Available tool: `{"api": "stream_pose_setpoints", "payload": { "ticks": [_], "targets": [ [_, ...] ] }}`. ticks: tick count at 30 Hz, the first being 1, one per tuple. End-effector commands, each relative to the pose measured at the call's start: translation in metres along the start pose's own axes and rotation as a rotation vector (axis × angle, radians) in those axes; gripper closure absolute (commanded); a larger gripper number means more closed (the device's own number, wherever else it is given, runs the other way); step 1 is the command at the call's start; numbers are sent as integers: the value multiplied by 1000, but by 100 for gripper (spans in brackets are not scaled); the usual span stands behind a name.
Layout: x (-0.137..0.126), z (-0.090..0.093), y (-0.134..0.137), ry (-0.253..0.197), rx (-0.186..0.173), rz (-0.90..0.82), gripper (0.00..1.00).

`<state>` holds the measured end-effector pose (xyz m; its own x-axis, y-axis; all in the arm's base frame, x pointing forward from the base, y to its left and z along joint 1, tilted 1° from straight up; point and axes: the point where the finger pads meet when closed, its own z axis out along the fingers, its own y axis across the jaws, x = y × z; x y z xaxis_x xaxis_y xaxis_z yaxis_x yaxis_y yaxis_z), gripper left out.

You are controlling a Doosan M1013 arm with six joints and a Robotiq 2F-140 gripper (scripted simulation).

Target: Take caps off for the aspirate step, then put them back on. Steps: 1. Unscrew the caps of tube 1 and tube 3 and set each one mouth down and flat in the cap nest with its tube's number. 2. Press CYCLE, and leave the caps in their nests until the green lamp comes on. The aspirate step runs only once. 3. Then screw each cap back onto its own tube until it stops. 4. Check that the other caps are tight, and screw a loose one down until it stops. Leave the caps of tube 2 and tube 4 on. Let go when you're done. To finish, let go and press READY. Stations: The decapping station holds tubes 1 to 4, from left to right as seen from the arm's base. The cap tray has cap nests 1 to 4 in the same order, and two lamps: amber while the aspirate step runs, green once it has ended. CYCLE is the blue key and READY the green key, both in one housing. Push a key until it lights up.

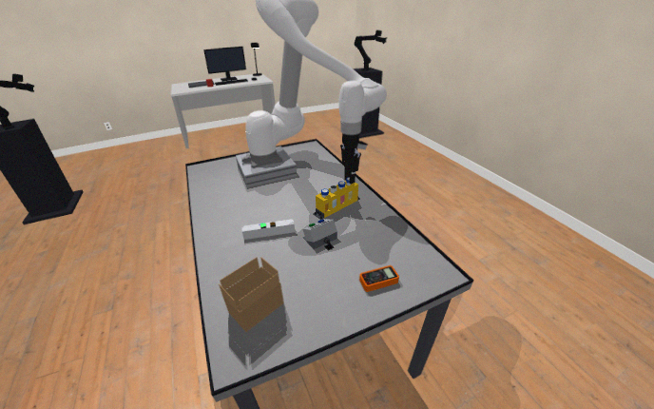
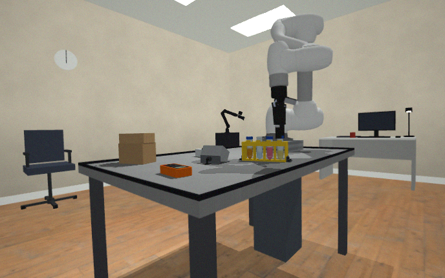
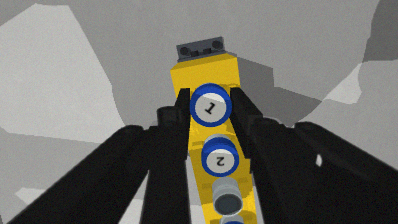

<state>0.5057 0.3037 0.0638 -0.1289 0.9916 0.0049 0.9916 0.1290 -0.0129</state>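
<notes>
The yellow decapping station (image 1: pixel 336 199) (image 2: pixel 265 152) (image 3: pixel 204 75) stands mid-table. My gripper (image 1: pixel 351 179) (image 2: pixel 279 135) (image 3: pixel 210 103) points straight down over its tube 1 end. Its fingers are shut on the blue cap 1 (image 3: pixel 210 105), which sits on top of tube 1. Cap 2 (image 3: pixel 220 157) (image 1: pixel 341 184) (image 2: pixel 269 138) is on its tube. Tube 3 (image 3: pixel 227 198) stands open with no cap. Tube 4's cap (image 1: pixel 324 191) (image 2: pixel 249 138) is on. The white cap tray (image 1: pixel 279 231) shows a lit green lamp (image 1: pixel 263 224). I cannot make out cap 3 anywhere.
The grey key housing (image 1: pixel 319 234) (image 2: pixel 213 153) sits just in front of the station. A cardboard box (image 1: pixel 251 292) (image 2: pixel 136 148) and an orange multimeter (image 1: pixel 378 278) (image 2: pixel 176 170) lie nearer the table's front edge. The arm's base (image 1: pixel 266 169) stands at the far end.
</notes>
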Motion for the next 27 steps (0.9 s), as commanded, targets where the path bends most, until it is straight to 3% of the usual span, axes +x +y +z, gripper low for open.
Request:
{"api": "stream_pose_setpoints", "payload": {
  "ticks": [1,5,9,10,22,27],
  "targets": [
    [0,-1,0,-9,-4,102,70],
    [0,-1,0,-9,-5,221,70],
    [0,0,0,-9,-5,221,70],
    [0,0,0,-9,-5,221,59],
    [0,0,0,-9,-5,221,59],
    [0,-1,0,-10,-4,21,59]
  ]
}}
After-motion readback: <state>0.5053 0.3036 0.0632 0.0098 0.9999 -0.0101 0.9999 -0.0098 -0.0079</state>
